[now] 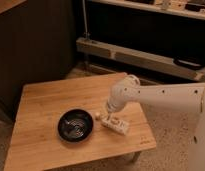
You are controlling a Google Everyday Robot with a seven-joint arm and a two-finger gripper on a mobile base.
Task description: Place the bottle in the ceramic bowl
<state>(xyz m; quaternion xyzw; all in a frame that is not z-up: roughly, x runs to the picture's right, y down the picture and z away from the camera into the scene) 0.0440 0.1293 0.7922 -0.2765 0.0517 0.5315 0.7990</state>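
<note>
The small white bottle (114, 122) lies on its side on the wooden table (51, 97), its pale cap pointing left toward the bowl. The glossy black ceramic bowl (75, 125) with pale swirl marks sits just left of it, a small gap between them. My gripper (109, 114) comes down from the white arm (161, 95) on the right and is right over the bottle's cap end.
The table's right edge (146, 127) is close to the bottle. A dark cabinet wall stands behind the table. A low metal shelf rail (146, 57) runs across the back right. Speckled floor lies to the right.
</note>
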